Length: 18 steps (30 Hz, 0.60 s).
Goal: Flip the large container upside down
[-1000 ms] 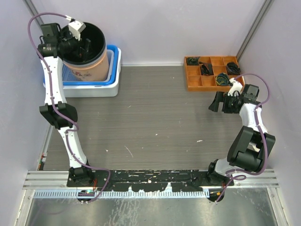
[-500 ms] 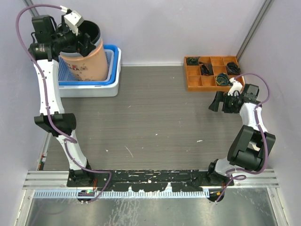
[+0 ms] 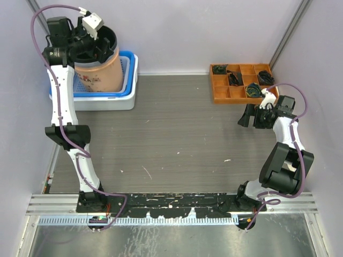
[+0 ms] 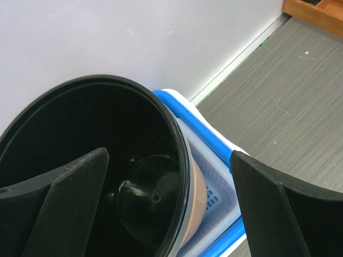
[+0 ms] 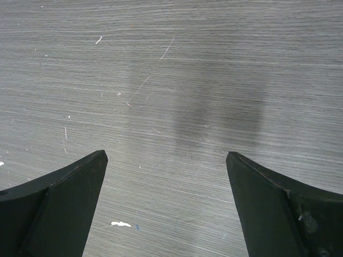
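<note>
At blue basket (image 3: pixel 127 80): tilted peach container (image 3: pixel 101 76), black inside, mouth up.

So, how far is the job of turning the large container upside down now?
Nothing looks done: the large container stands mouth up in the blue basket. In hand: the open left gripper straddles its black rim, not closed on it. To do: grip, lift, turn it over.

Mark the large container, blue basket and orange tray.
large container (image 3: pixel 101 76), top external view, peach side wall
blue basket (image 3: pixel 129 72), top external view, right rim
orange tray (image 3: pixel 230 100), top external view, front wall
</note>
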### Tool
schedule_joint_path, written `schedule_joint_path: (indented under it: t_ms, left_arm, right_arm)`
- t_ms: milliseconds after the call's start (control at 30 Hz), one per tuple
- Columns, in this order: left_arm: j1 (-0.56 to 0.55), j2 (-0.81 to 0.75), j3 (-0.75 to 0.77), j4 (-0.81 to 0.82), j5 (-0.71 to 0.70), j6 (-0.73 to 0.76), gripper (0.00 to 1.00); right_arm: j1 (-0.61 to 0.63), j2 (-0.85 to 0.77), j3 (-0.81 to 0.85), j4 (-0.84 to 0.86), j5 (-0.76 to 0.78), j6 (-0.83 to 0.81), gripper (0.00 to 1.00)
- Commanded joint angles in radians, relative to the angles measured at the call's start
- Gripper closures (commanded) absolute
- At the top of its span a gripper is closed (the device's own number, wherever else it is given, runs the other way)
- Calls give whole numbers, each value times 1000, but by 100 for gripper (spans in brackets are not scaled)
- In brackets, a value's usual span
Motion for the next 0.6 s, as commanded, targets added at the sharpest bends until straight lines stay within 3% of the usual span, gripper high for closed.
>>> schedule_joint_path:
  t_ms: [0,167,300,567]
  left_arm:
    - [2,18,45,37,-48,24,1]
    - [2,38,27,39,-85,47,1]
    - [2,54,27,33,-99,60,11]
    - [2,80,28,36,-116,64,22]
  right_arm:
    - [-3,-11,39,9,-13,-17,0]
    - [-3,-11,42,8,-12,-15,0]
    - [-3,-13,48,3,-29,-6,0]
    - [-4,-18,51,0,-29,-8,0]
